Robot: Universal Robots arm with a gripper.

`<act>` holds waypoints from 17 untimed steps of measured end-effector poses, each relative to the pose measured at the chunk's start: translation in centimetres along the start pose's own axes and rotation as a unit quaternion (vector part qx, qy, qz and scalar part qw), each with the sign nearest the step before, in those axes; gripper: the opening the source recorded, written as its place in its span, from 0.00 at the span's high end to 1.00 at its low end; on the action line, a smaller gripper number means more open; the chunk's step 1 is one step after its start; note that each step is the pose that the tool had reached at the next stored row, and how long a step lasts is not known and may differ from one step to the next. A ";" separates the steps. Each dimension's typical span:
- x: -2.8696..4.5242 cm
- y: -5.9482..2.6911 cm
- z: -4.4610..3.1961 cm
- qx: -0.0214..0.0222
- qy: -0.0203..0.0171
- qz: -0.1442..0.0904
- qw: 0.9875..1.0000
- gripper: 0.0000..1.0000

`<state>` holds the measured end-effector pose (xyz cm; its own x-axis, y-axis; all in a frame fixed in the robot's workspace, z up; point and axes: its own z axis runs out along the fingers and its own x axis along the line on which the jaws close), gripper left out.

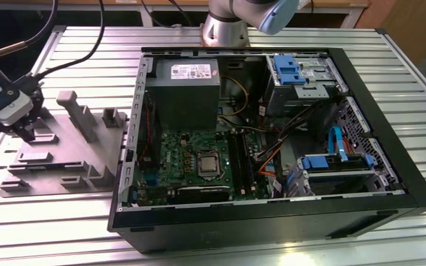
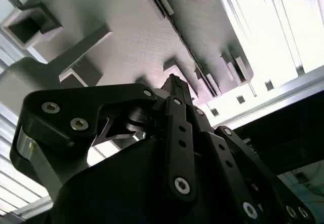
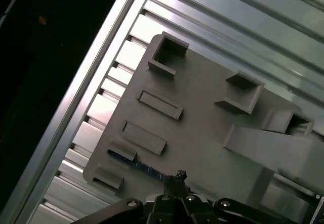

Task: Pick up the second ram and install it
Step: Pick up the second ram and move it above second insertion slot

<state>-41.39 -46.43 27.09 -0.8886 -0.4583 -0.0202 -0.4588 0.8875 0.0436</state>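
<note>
Black metal claw (image 3: pixel 179 176) shut empty just over thin blue-green ram (image 3: pixel 136 164), edgewise in matte grey slotted fixture (image 3: pixel 202 127). No contact.

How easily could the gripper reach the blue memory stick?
Probably yes: the gripper hangs right at the second ram, whose edge shows bare in the grey fixture, with nothing between.

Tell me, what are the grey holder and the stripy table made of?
The grey holder looks like matte plastic, perhaps printed: it is dull, evenly grey and finely textured. The table looks like bare metal, probably aluminium: silvery ribbed slats that glare brightly under the light.
</note>
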 end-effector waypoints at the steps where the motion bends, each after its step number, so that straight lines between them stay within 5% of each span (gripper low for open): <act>1: 0.00 0.00 0.07 0.000 0.000 -0.009 1.000 0.90; 5: 0.01 -0.02 0.45 -0.001 0.002 -0.045 0.999 0.90; 9: 0.02 -0.04 0.81 -0.002 0.004 -0.082 0.997 0.90; 12: 0.02 -0.05 1.08 -0.002 0.005 -0.108 0.994 0.90; 17: 0.03 -0.07 1.54 -0.003 0.007 -0.154 0.988 0.90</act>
<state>-41.39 -46.43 25.55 -0.7071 -0.7068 -0.0202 -0.7069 0.7060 0.0435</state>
